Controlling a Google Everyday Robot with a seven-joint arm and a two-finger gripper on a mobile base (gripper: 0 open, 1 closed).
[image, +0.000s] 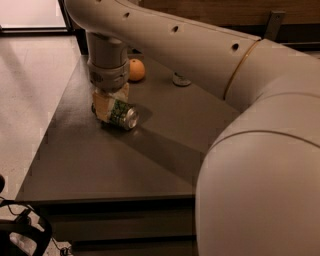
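A green and white drink can lies on its side on the dark table, its silver end facing the front right. My gripper comes straight down from the cream arm and is closed around the can, holding it. The wrist hides the back of the can. An orange rests just behind the gripper, apart from it.
A small grey round object lies on the table to the right of the orange. The arm's large near segment fills the right foreground. Pale floor runs along the table's left edge. Dark cables sit at the bottom left.
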